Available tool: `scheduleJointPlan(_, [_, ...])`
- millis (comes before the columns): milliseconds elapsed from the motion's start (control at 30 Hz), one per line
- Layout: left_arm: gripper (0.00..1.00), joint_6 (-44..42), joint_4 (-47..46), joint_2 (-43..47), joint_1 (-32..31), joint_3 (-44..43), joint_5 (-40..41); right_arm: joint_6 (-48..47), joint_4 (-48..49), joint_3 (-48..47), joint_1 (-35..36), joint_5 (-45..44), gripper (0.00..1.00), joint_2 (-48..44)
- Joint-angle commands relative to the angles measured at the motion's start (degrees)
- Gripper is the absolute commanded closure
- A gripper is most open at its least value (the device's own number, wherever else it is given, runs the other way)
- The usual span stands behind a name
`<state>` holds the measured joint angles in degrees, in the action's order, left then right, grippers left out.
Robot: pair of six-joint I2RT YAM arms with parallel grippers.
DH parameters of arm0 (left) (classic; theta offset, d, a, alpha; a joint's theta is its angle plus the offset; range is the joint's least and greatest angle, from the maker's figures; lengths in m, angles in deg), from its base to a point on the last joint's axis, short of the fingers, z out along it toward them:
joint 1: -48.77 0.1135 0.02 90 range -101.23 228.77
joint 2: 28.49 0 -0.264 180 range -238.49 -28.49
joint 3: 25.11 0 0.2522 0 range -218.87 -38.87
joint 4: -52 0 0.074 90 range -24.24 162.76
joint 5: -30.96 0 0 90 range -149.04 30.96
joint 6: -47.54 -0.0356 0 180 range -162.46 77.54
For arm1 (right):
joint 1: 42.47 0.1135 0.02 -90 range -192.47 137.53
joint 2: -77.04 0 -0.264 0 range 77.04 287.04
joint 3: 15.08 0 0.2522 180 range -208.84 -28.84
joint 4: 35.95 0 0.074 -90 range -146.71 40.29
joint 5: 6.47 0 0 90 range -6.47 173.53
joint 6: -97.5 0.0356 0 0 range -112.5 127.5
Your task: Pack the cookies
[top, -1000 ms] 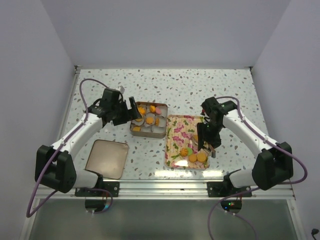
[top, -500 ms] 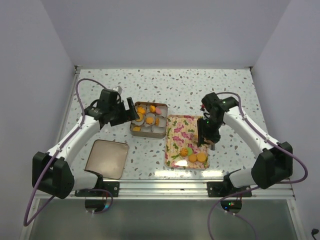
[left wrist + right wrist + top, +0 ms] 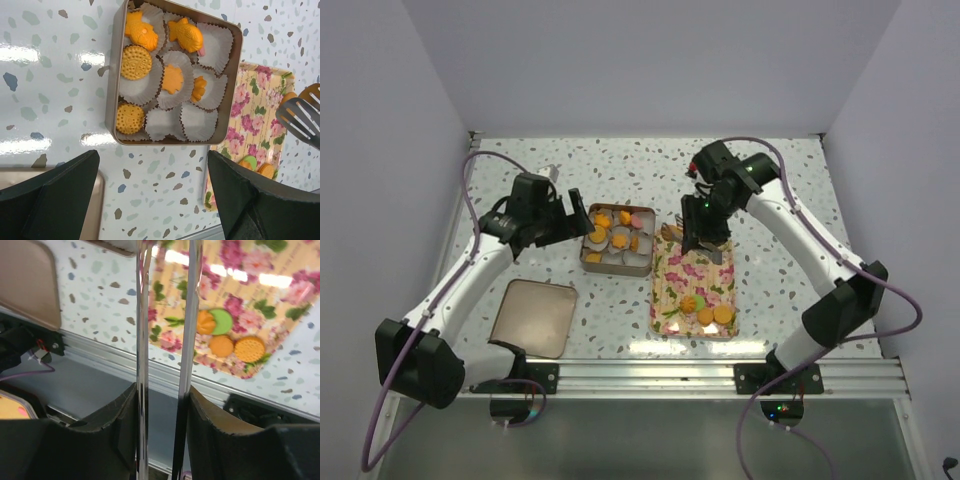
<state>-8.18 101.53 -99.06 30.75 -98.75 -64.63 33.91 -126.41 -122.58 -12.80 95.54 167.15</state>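
Several orange cookies and a green one (image 3: 705,310) lie at the near end of the floral tray (image 3: 688,265); they also show in the right wrist view (image 3: 221,345). More cookies (image 3: 136,62) sit in white paper cups in the square tin (image 3: 616,271). My right gripper (image 3: 698,228) is shut on metal tongs (image 3: 143,340), whose tips (image 3: 300,112) hang over the tray's far left corner, beside the tin. Something orange shows at the tips; I cannot tell what. My left gripper (image 3: 570,222) is open and empty, left of the tin, above the table (image 3: 152,200).
The tin's brown lid (image 3: 533,317) lies on the table at the near left, also in the right wrist view (image 3: 25,280). The metal rail at the table's near edge (image 3: 150,372) runs below the tray.
My right arm has lifted the tongs from the tray's right side and swung them back and left, toward the tin. My left gripper has drawn slightly left, away from the tin.
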Motion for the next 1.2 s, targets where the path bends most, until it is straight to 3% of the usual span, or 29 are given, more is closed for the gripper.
scheduleJointPlan(0, [0.05,-1.5,1.3,2.0,0.3,-2.2,1.5,2.7,-1.4,-7.9,5.3,2.8,0.6,3.4])
scheduleJointPlan(267, [0.05,-2.4,2.9,4.4,0.5,-1.4,2.9,4.6,1.9,-9.9,11.0,3.7,0.61,9.3])
scheduleJointPlan(700, [0.04,-3.4,3.9,5.4,1.5,-0.9,3.4,4.0,6.2,-5.9,12.5,4.3,0.62,13.3])
scheduleJointPlan(933, [0.04,-4.1,4.0,4.6,1.8,-1.1,3.4,3.0,6.1,-3.9,12.5,2.8,0.51,13.7])
scheduleJointPlan(1167, [0.04,-4.3,4.0,4.5,2.0,-1.3,3.1,2.9,5.0,-6.5,12.5,1.3,0.48,13.2])
